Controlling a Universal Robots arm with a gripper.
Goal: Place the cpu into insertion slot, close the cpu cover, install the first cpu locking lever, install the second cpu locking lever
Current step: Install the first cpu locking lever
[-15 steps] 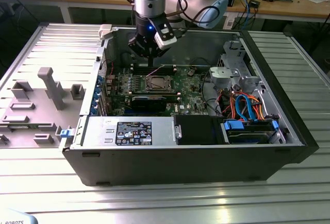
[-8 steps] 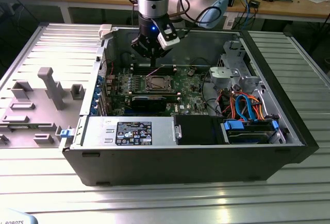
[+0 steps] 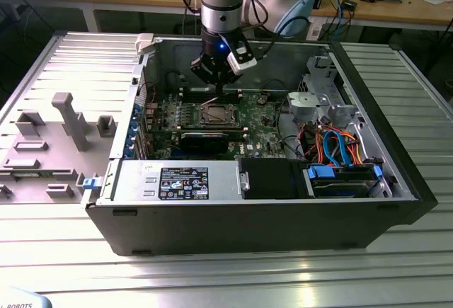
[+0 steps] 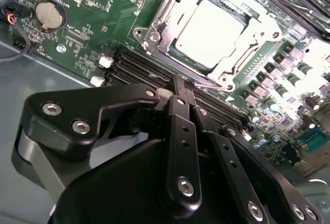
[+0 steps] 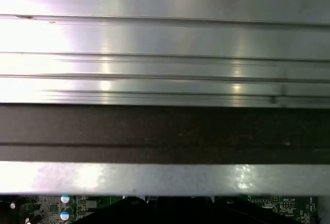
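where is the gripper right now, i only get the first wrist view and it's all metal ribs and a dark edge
Observer: In the exterior view the gripper hangs inside the open computer case, low over the green motherboard.
Operator: is the cpu in
Observer: The second wrist view shows the cpu lying flat in its socket, with the cpu cover framing it.
Operator: jaws open or shut
Observer: In the second wrist view the jaws are drawn together, their tips close to the near edge of the cpu cover.
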